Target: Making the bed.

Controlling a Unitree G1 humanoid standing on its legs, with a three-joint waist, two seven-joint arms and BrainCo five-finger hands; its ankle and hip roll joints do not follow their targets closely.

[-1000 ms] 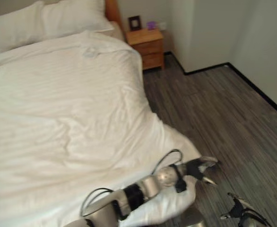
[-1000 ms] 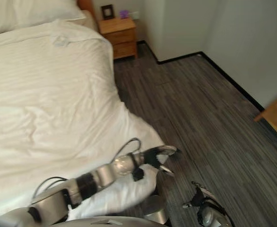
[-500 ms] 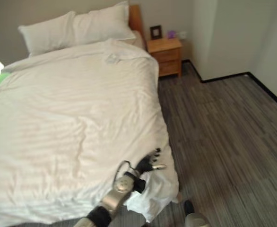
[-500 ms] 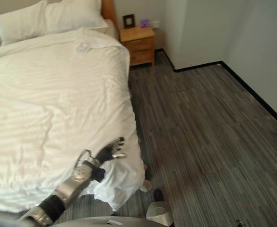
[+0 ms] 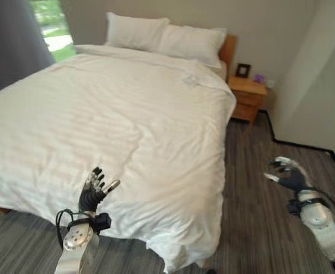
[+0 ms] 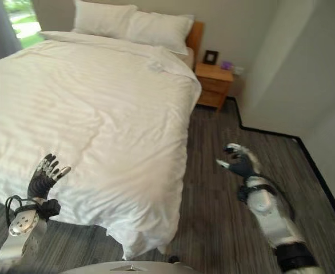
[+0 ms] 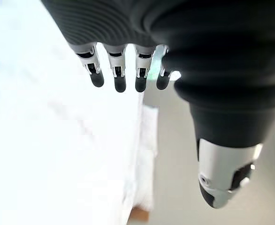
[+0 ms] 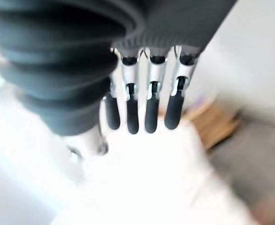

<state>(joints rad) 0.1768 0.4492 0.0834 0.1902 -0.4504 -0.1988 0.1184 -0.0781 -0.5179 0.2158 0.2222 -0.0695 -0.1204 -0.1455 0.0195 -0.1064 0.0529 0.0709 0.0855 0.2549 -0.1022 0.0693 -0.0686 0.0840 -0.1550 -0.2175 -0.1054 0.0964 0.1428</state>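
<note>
Left eye view: duvet (image 5: 116,114) beneath spread left hand (image 5: 93,191); half-open right hand (image 5: 287,174) well apart.

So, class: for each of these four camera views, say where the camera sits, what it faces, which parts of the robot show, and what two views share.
Left eye: on the head, looking down at the bed; left hand and right hand show.
Right eye: beside it, same scene.
Left wrist: along its own straight fingers over the duvet.
Right wrist: along its own half-curled fingers toward the bed.
Shared: both eyes show bed, pillows and both hands.
</note>
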